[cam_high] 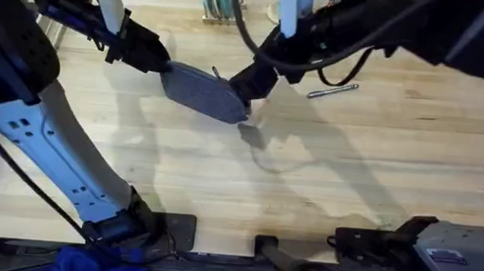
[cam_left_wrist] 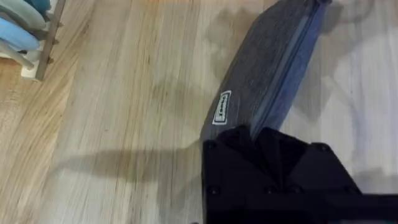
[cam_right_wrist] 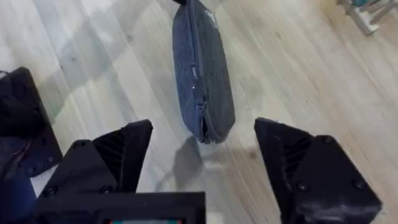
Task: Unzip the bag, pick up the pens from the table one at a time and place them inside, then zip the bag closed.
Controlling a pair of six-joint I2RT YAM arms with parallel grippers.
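The blue-grey bag hangs tilted just above the table, throwing a shadow below it. My left gripper is shut on its far-left end; in the left wrist view the black fingers pinch the bag beside its zipper. My right gripper is at the bag's right end. In the right wrist view that gripper stands open, with the end of the bag in the gap just beyond the fingertips. A slim silver pen lies on the table to the right of the bag.
A rack with teal plates stands at the table's back edge, also seen as the rack in the left wrist view. Both arms cross the back half of the table. Bare wood spreads across the front and right.
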